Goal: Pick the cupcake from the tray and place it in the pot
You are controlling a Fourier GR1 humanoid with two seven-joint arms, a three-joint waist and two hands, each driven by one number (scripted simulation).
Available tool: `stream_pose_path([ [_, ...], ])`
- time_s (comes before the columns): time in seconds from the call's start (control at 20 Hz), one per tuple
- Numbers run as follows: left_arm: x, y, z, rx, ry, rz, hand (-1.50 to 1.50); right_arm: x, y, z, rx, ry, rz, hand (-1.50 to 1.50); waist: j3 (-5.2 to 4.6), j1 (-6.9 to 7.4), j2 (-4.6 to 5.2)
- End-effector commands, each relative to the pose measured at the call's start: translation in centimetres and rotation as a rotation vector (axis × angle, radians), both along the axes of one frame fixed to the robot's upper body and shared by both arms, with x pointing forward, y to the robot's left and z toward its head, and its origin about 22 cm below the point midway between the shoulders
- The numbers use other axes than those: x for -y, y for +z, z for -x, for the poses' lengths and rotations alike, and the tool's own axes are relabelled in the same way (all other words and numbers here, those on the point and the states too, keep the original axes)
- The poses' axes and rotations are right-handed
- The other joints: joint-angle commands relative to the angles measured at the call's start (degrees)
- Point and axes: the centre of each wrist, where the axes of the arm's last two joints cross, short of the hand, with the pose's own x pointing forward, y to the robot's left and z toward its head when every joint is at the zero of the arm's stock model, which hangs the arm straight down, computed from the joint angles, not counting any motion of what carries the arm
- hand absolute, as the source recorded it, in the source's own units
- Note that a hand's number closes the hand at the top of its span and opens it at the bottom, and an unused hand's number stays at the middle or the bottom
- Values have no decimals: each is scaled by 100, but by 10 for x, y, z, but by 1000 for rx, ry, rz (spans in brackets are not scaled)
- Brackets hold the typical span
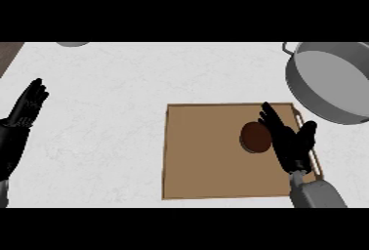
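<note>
- Head view: the worktop (108,127) is white with a faint marbled pattern and fills most of the frame.
- A square brown tray (205,171) with a low rim lies flat in the lower right part of the frame; its surface looks plain and matte.
- The cupcake (254,136) rests on the tray, in its upper right part; from above it shows as a dark brown oval.
- The right hand (288,139) is black and comes in from the lower right on a grey forearm; its fingers are straight and spread, and it holds nothing. It is just beside the cupcake, on the right side of it, and covers a part of the tray's right edge.
- The pot (324,80) stands at the upper right of the frame, apart from the tray's upper right corner; it is grey, round, metallic-looking, with a small handle at its upper left rim.
- The left hand (27,107) shows at the left edge of the frame, resting with straight fingers pointing up.
- A grey round thing (72,44) is cut by the top edge at upper left; I cannot tell what it is.
</note>
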Motion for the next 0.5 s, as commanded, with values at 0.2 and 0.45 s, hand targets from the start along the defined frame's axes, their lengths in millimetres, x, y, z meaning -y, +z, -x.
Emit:
stream_pose_path([
  [0.2, 15, 0, -12, -48, 148, 264, 0, 75, 88, -59, 463, 68, 109, 150, 131, 180, 51],
  [0.45, 54, -8, -23, -128, 143, 372, 0, 128, 69, -52, 594, 45, 441, -150, 141, 119, 94],
])
